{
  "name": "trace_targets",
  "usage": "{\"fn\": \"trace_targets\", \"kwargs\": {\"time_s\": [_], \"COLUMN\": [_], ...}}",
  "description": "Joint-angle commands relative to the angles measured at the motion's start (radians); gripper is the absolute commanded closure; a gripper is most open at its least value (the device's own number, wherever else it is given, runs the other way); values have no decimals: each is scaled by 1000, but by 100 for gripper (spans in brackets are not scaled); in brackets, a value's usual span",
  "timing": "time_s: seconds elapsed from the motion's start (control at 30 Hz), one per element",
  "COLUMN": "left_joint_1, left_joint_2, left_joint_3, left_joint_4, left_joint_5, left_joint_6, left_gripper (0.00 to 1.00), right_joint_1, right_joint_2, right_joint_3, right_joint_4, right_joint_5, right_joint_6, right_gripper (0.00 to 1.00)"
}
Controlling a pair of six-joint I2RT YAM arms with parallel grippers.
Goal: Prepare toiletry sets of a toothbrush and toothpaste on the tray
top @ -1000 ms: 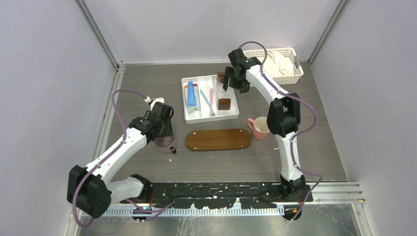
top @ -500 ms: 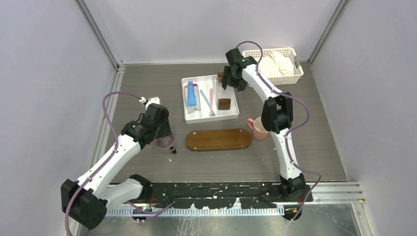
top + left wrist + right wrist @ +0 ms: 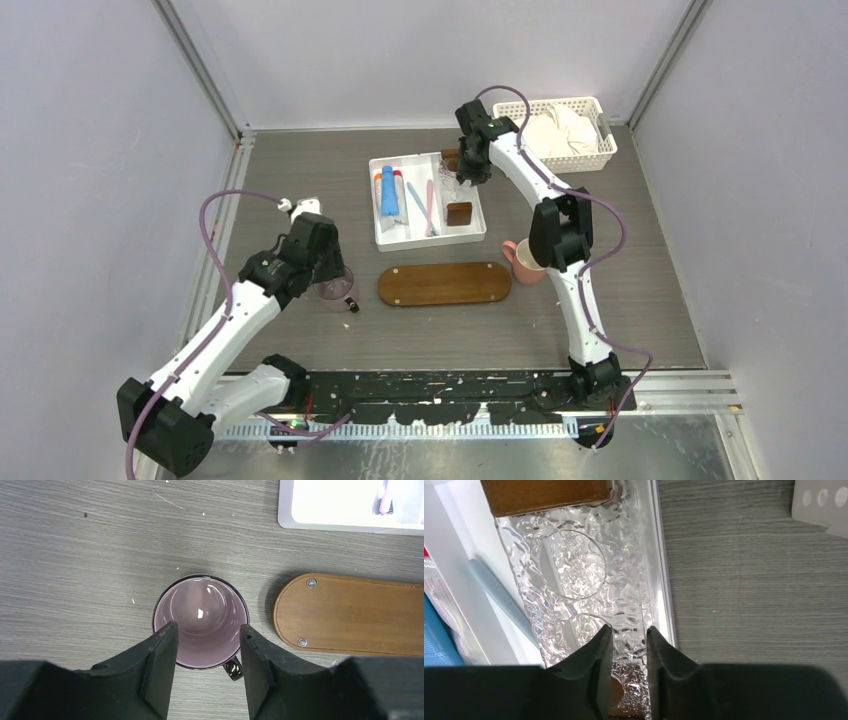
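The wooden oval tray [image 3: 445, 283] lies bare at the table's middle and shows in the left wrist view [image 3: 355, 612]. A blue toothpaste tube [image 3: 388, 192], a white-grey tube [image 3: 401, 195], a pink toothbrush [image 3: 431, 205] and a pale blue one [image 3: 416, 207] lie in the white divided tray [image 3: 430, 243]. My left gripper [image 3: 330, 280] [image 3: 207, 630] is open and empty above a purple cup [image 3: 200, 615]. My right gripper [image 3: 463, 180] [image 3: 630, 635] is narrowly open, low over clear textured glassware [image 3: 574, 562] in that tray's right compartment, with glass between its fingers.
A pink mug [image 3: 527, 260] stands right of the wooden tray. A white lattice basket [image 3: 598, 155] with cloth sits at the back right. Brown blocks [image 3: 459, 212] [image 3: 544, 492] lie in the divided tray's right compartment. The purple cup [image 3: 338, 294] stands left of the wooden tray.
My right gripper has moved left and down into the divided tray's right compartment. My left arm's elbow has swung left while its gripper stayed over the purple cup.
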Motion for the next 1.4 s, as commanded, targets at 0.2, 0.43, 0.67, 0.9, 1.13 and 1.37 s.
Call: {"fn": "trace_targets", "kwargs": {"time_s": [0.2, 0.43, 0.67, 0.9, 1.13, 1.37], "left_joint_1": [4, 4, 4, 4, 4, 4], "left_joint_2": [-34, -45, -32, 2, 8, 18], "left_joint_3": [-1, 15, 20, 49, 71, 65], "left_joint_4": [-6, -25, -23, -44, -69, -60], "left_joint_5": [-6, -12, 7, 17, -5, -10], "left_joint_6": [18, 34, 46, 66, 72, 65], "left_gripper": [50, 50, 51, 51, 52, 52], "right_joint_1": [2, 2, 3, 28, 147, 206], "right_joint_2": [-115, -300, -492, -591, -619, -712], "right_joint_3": [-22, -141, -208, -229, -323, -582], "right_joint_4": [-8, 49, 34, -94, -164, 21], "right_joint_5": [4, -20, -189, -492, -578, -625], "right_joint_6": [-88, -167, -303, -556, -775, -868], "right_gripper": [97, 99, 99, 99, 99, 99]}}
